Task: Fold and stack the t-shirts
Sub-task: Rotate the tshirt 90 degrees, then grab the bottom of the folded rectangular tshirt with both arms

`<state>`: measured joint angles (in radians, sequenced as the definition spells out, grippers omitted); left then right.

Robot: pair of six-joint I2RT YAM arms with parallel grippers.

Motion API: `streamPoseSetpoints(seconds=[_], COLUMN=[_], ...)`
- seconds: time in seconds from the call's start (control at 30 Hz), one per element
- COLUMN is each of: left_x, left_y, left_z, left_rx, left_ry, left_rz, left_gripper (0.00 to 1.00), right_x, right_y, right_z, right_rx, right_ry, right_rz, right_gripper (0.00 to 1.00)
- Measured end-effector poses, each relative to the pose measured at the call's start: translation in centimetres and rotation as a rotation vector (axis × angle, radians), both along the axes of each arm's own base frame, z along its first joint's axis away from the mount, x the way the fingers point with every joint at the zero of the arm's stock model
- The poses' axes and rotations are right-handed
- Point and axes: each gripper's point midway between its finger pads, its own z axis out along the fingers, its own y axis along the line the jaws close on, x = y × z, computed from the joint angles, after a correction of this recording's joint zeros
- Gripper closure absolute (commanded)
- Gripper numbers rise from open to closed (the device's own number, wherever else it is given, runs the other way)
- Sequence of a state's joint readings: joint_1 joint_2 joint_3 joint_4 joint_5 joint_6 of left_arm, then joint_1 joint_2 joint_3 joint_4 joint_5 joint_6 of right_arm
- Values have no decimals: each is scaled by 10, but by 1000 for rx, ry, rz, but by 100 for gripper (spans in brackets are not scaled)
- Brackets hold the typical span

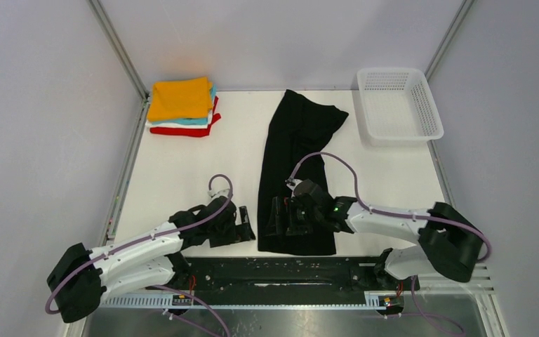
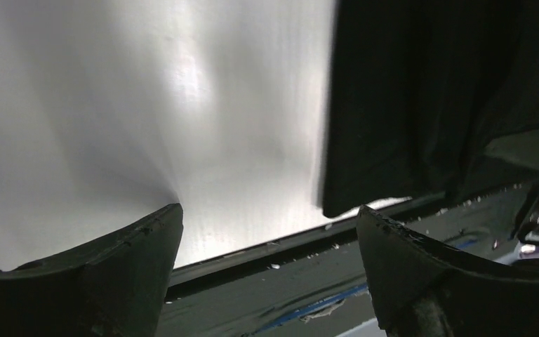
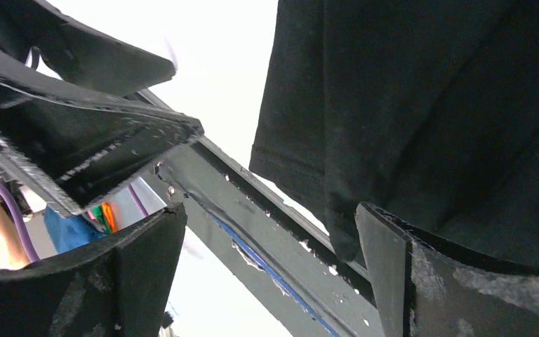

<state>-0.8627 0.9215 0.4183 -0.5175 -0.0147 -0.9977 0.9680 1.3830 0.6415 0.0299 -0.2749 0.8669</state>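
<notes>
Well, the white table (image 1: pixel 182 175) sits boxed in by pale grey walls (image 1: pixel 42 105), with slim metal posts (image 1: pixel 119 49) rising from the far corners at 11 and 1 o'clock. A dark rail (image 1: pixel 288 270) runs along the near edge at 6 o'clock, where both arms are bolted down.

The black t-shirt (image 1: pixel 302 161) lies flat in a long strip through the middle of the table, from 12 o'clock down to the rail at 6, its far end flaring toward 1 o'clock. At 11 o'clock the folded shirts (image 1: pixel 182 105) make a neat stack: orange on top, then teal, white and red at the bottom. A white mesh basket (image 1: pixel 398 105) stands at 1 o'clock, in the table's far right corner.

The left gripper (image 1: pixel 242 226) is low over bare table at about 7 o'clock, just beside the black shirt's left edge, its fingers spread with nothing between them. The right gripper (image 1: pixel 284 217) is over the near end of the black shirt at 6 o'clock, fingers also spread; from its wrist view the hem hangs by one finger, but I cannot tell whether they touch.
</notes>
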Motion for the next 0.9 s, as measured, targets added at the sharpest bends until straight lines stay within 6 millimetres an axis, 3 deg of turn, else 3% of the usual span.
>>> streamPoseSetpoints(seconds=[0.2,0.33,0.47,0.57,0.67,0.9], left_x=[-16,-18,-15,-12,-12,-13], left_y=[-31,-52,-64,-71,-76,-80], left_z=[-3,-5,-9,-12,-15,-18], left_rx=[-8,-9,-9,-4,5,12], left_ry=[18,33,45,53,63,78], left_rz=[-121,-156,-143,-132,-134,-134], left_gripper=[25,38,57,71,100,100], right_x=[22,34,29,18,6,-12], right_y=[-32,-76,-129,-160,-180,-198], right_z=[47,60,34,5,-19,-45], right_rx=[-6,-54,-153,-233,-296,-416], right_ry=[-198,-308,-315,-272,-218,-126], right_rz=[-138,-297,-428,-491,-527,-530], right_gripper=[1,1,1,1,6,25])
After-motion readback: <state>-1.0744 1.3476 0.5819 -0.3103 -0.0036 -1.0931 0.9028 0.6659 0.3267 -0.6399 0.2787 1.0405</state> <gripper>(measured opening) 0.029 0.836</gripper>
